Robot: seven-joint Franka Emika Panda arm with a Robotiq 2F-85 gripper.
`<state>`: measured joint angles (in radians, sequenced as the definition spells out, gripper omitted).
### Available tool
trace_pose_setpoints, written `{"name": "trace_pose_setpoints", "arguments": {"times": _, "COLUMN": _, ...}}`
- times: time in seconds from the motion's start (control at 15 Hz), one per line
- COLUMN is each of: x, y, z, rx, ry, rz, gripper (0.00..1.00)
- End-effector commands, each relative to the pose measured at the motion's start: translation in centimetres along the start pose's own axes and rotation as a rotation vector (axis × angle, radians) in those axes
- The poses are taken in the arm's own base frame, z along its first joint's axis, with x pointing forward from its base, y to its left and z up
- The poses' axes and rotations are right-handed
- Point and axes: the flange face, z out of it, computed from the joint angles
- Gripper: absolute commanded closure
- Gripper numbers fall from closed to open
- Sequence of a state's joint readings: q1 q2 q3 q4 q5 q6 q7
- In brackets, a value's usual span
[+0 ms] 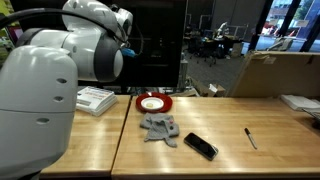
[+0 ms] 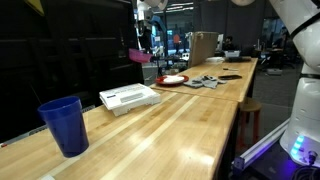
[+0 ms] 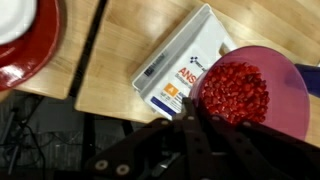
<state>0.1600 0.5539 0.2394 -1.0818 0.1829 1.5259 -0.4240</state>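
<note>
The fingers [image 3: 188, 128] are pressed onto the near rim of the pink bowl [image 3: 290, 105] and pinch it, as the wrist view shows. The bowl is filled with small red pieces [image 3: 235, 92]; what they are cannot be told.

Position of the bowl:
- It is held clear of the worktop [image 1: 230, 120], as an exterior view shows [image 2: 138, 56].
- In the wrist view it overlaps one corner of the white box [image 3: 180, 55], which lies flat on the worktop below it.
- It sits upright, its opening facing the wrist camera.

Surrounding items:
- The white box carries printed labels.
- A red plate [image 3: 45, 50] with a white dish [image 3: 12, 15] on it lies on the worktop, near the box but apart from it.
- In an exterior view a grey cloth [image 1: 160, 128] lies just beside the red plate, with a black phone [image 1: 200, 146] close to the cloth.
- A pen [image 1: 250, 138] lies farther along, apart from the phone.
- A blue cup [image 2: 65, 125] stands upright at the end of the worktop, well apart from the bowl.
</note>
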Motion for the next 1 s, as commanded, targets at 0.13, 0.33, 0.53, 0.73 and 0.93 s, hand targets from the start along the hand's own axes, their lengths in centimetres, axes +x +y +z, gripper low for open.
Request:
{"name": "trace_pose_setpoints", "arguments": {"times": 0.13, "x": 0.5, "y": -0.1, "z": 0.1, "rx": 0.045, "ry": 0.016, "rz": -0.035, "gripper": 0.96}}
{"name": "trace_pose_setpoints", "arguments": {"times": 0.33, "x": 0.6, "y": 0.1, "z": 0.4, "rx": 0.048, "ry": 0.012, "rz": -0.032, "gripper": 0.96}}
{"name": "trace_pose_setpoints", "arguments": {"times": 0.53, "x": 0.7, "y": -0.3, "z": 0.5, "rx": 0.056, "ry": 0.02, "rz": -0.023, "gripper": 0.99}}
{"name": "trace_pose_setpoints", "arguments": {"times": 0.73, "x": 3.1, "y": -2.7, "z": 1.5, "rx": 0.101, "ry": 0.09, "rz": -0.032, "gripper": 0.99}}
{"name": "trace_pose_setpoints", "arguments": {"times": 0.93, "x": 5.6, "y": -5.4, "z": 2.9, "rx": 0.136, "ry": 0.135, "rz": -0.04, "gripper": 0.99}}
